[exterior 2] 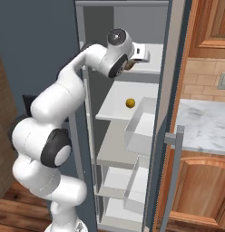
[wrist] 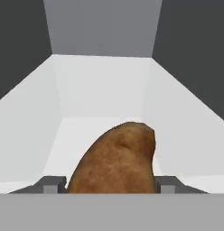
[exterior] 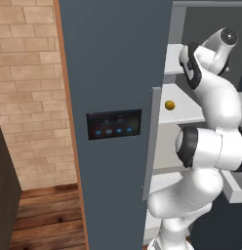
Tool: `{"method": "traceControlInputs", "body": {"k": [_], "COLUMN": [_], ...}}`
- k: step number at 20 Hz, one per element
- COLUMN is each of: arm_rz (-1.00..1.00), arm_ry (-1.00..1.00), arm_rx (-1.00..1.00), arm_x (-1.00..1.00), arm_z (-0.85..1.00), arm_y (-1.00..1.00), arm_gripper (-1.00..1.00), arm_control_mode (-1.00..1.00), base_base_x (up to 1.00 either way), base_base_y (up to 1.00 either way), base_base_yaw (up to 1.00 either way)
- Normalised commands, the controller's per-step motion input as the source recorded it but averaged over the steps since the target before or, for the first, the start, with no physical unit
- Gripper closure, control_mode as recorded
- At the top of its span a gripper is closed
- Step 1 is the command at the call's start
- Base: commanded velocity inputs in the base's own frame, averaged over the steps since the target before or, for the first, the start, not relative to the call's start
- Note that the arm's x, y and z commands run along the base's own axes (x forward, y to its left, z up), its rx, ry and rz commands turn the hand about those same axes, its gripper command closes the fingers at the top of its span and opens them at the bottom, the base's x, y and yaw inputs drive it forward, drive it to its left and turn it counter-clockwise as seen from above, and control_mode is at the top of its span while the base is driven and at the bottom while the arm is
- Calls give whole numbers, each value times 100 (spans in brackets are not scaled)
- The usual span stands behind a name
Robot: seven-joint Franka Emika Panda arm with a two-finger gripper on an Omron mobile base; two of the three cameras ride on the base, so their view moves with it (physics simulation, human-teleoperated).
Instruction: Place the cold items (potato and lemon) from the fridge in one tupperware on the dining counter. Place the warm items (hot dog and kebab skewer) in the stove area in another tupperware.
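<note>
A brown potato (wrist: 116, 160) lies on a white upper fridge shelf (wrist: 100, 94), and it fills the space between my two fingertips, which press on both of its sides. My gripper (wrist: 111, 182) is shut on it. From the right base view the gripper (exterior 2: 139, 52) reaches into the top of the open fridge, with a bit of the potato (exterior 2: 129, 65) showing under the wrist. The yellow lemon (exterior 2: 130, 103) sits one shelf lower, also seen as the lemon (exterior: 169, 105) from the left side.
The grey fridge door (exterior: 113, 63) with a dark control panel (exterior: 113, 124) stands close on the left. White door bins (exterior 2: 141, 129) hang on the right door. A marble counter (exterior 2: 205, 122) and wooden cabinets (exterior 2: 205, 186) lie beyond.
</note>
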Motion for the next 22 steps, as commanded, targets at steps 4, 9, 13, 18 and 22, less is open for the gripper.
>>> {"method": "traceControlInputs", "body": {"k": [4,9,13,18,22], "arm_rz": [-19,-22,-27,-16,-14], "arm_ry": [13,25,21,1,-2], "arm_rx": [-8,-3,3,9,16], "arm_x": [-100,-100,-100,-100,-100], "arm_z": [16,14,1,0,-6], "arm_y": [40,60,52,87,78], "arm_gripper": [100,100,100,100,100], "arm_control_mode": [-100,-100,-100,-100,-100], "base_base_x": [0,0,0,0,0], "base_base_y": [0,0,0,0,0], "base_base_yaw": [0,0,0,0,0]}}
